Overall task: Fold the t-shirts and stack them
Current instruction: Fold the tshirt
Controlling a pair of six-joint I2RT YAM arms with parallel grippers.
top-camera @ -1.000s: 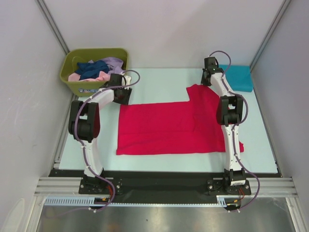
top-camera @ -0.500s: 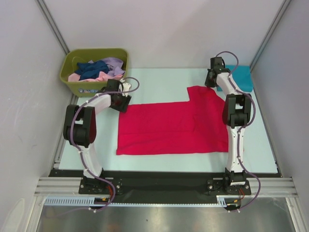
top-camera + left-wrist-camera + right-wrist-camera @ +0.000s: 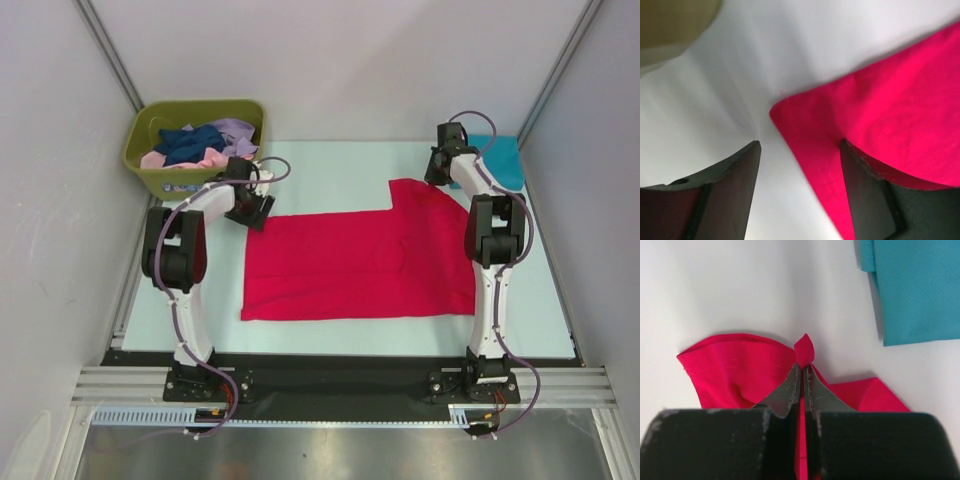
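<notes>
Red t-shirt point(image 3: 360, 265): spread flat across the worktop point(image 3: 330, 165). Far left corner just below and ahead of the left hand point(image 3: 800, 150), fingers apart, nothing gripped. Far right corner pinched up as a small peak in the right hand point(image 3: 801, 371), fingers pressed together on the cloth. Teal t-shirt point(image 3: 915, 290): folded, just beyond the right hand, clear of the red cloth. Olive bin point(image 3: 160, 180): far left of worktop, near the left hand, navy, pink and lavender t-shirts point(image 3: 195, 143) heaped inside. Both arms reaching forward, wrists low over the worktop.

Between the right jaws, the red t-shirt point(image 3: 735, 365) is soft matt cloth. Beyond them, the teal t-shirt point(image 3: 915, 285) looks finely knitted.
</notes>
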